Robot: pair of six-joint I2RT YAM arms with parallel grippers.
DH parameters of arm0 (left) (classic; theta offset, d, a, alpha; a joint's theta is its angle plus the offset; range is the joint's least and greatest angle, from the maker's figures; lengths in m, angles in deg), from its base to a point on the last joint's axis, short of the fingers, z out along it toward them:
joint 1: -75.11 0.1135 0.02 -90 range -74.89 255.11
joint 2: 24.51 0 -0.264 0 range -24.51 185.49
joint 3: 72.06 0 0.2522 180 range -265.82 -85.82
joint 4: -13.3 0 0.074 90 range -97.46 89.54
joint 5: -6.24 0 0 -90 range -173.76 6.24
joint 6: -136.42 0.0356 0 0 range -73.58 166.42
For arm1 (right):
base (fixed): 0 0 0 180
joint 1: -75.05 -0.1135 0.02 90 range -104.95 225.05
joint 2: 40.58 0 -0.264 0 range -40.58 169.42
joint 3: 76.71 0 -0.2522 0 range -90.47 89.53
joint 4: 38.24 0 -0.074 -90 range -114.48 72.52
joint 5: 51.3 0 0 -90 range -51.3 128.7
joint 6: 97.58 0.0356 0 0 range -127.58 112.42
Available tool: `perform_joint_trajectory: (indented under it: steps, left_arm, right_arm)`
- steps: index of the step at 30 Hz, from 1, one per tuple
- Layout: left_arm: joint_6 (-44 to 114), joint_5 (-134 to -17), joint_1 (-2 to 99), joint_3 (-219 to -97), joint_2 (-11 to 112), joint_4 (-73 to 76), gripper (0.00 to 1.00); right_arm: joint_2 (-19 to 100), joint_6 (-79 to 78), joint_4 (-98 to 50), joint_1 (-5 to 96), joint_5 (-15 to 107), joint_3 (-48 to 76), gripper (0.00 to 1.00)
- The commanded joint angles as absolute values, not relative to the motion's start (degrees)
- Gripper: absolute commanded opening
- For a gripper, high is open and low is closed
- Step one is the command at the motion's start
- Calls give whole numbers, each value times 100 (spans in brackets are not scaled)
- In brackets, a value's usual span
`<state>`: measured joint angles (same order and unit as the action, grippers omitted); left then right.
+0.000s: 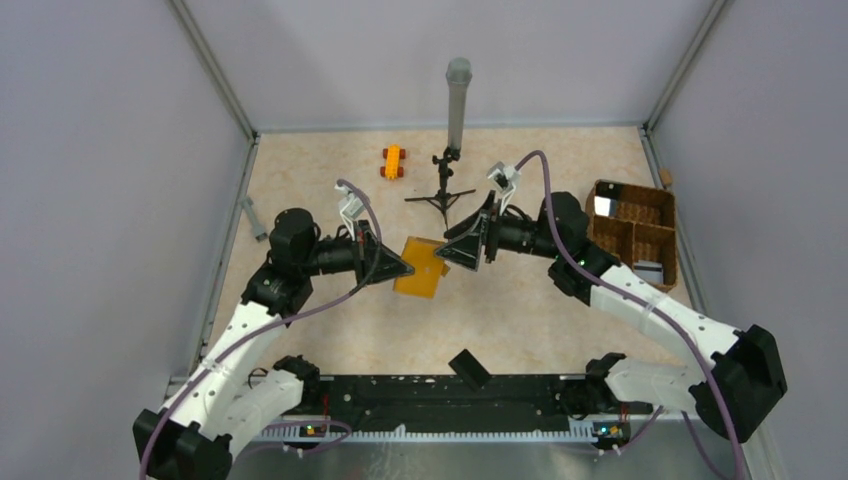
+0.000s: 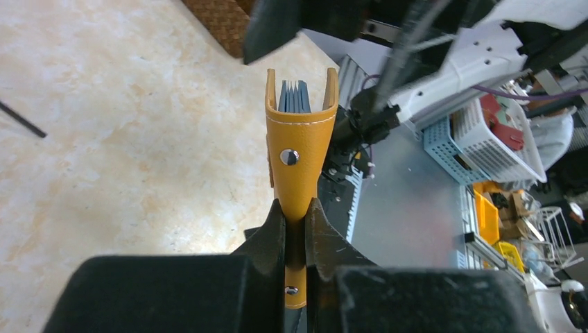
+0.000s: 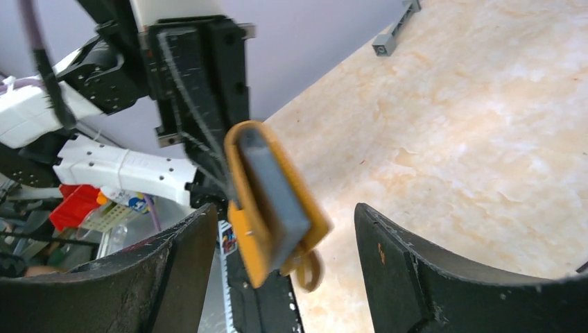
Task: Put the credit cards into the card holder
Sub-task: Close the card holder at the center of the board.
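Observation:
The mustard-orange card holder [image 1: 421, 267] hangs off the table between the two arms. My left gripper [image 1: 405, 268] is shut on its snap-tab end [image 2: 297, 208]; from there it stands up with its mouth spread, showing grey-blue leaves [image 2: 294, 97] inside. My right gripper [image 1: 447, 252] is open at the holder's other edge. In the right wrist view the holder [image 3: 270, 208] sits beyond and between the wide-apart fingers [image 3: 187, 263], touching neither. Two pale, flat cards lie in the wicker basket, one [image 1: 604, 206] at the back left and one [image 1: 648, 270] at the front right.
The brown wicker basket [image 1: 630, 185] stands at the right wall. An orange toy car [image 1: 393, 161] and a tripod with a grey tube [image 1: 457, 100] stand at the back. A grey bar [image 1: 253, 218] lies by the left wall, and a black block [image 1: 469, 368] at the near edge.

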<state>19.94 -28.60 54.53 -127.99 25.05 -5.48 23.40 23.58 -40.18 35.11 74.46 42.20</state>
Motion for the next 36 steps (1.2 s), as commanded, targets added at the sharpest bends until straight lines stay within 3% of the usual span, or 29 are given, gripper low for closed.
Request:
perform_joint_trajectory:
  steps: [1,5,8,11,14,15,16,19,22,23,26,27,30,33,36]
  left_arm:
    - [1927,-2298,5403,-12830,2297,-90,0]
    - [1882,-2234,5402,-12821,2325,99,0]
    - [1882,-2250,5403,-12806,2331,118,0]
    - [1842,-2240,5402,-12795,2362,150,1]
    - [1725,-2140,5403,-12794,2425,250,25]
    - [1678,-2105,5402,-12789,2451,279,38]
    - [1641,-2057,5401,-12777,2479,320,44]
    - [1530,-1970,5399,-12753,2536,420,51]
    - [1463,-1920,5370,-12721,2574,493,45]
    - [1460,-1910,5360,-12713,2588,498,39]
    - [1475,-1913,5323,-12687,2599,490,5]
    - [1473,-1957,5325,-12685,2573,490,0]
    - [1477,-2202,5338,-12740,2480,333,0]
    - [1478,-2195,5354,-12770,2477,332,0]
    - [1409,-2096,5363,-12794,2530,374,0]
  right_arm:
    - [2489,2310,-4255,3595,7573,4101,71]
    - [2710,2491,-4627,3552,8156,4088,70]
    - [2770,2457,-4640,3474,8264,4006,64]
    - [2846,2554,-4845,3434,8404,3967,37]
    - [2914,2754,-5165,3429,8556,3993,8]
    - [2920,2815,-5251,3427,8592,3996,1]
    - [2925,2862,-5342,3427,8623,4003,0]
    - [2900,2963,-5545,3427,8702,4000,0]
    - [2895,3018,-5611,3427,8747,3972,0]
    - [2884,3014,-5606,3425,8747,3962,0]
    - [2858,2843,-5309,3427,8659,3875,2]
    - [2831,2695,-5030,3433,8560,3830,15]
    - [2636,2239,-4251,3444,8246,3800,52]
    - [2381,1883,-3663,3476,8137,3843,59]
    - [2199,1620,-3150,3480,8175,3851,52]
